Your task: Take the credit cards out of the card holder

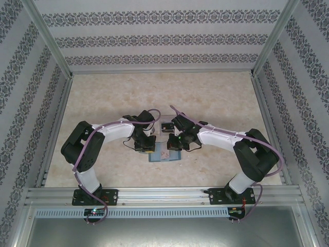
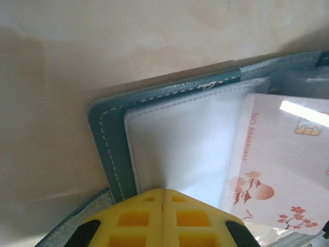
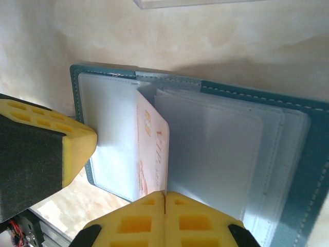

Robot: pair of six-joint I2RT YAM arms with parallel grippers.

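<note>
One pale credit card (image 3: 152, 149) juts from the teal card holder (image 2: 105, 149).

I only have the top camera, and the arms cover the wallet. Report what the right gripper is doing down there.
Observer: The right gripper is shut. Its fingertips meet on the edge of a credit card that is tilted up from the open card holder.
Operator: Describe that card.
Observer: It is white with red printing, a chip and a blossom picture.
Operator: Now give me the left gripper.
Observer: The left gripper is shut too. Its tip rests against the clear sleeve on the holder's other panel, beside the card.
</note>
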